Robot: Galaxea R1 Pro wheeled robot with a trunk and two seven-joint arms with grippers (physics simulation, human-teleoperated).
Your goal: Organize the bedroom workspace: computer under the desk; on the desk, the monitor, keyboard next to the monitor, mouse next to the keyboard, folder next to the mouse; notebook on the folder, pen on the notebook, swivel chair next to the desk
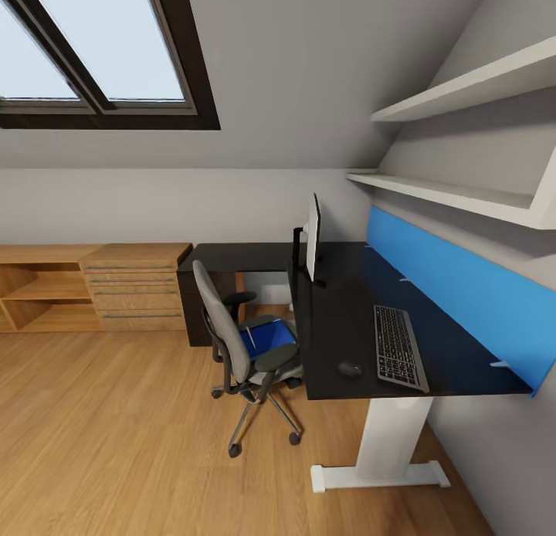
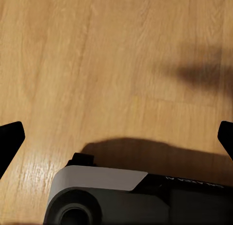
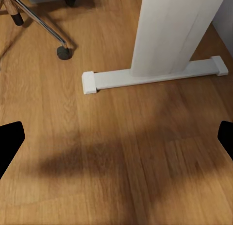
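Observation:
In the head view the desk has a glossy black top. On it stand the monitor, edge-on, the keyboard near the front right and the mouse just left of it. The swivel chair stands at the desk's left side with the blue folder on its seat. A thin pale streak on the folder is too small to name. Notebook and pen are out of view. A pale patch under the desk may be the computer. My left gripper and right gripper hang open over bare floor.
Low wooden shelving and drawers line the back wall under the skylight. White wall shelves hang above the desk. In the right wrist view the desk's white pedestal foot and a chair castor are close ahead. Open wooden floor lies to the left.

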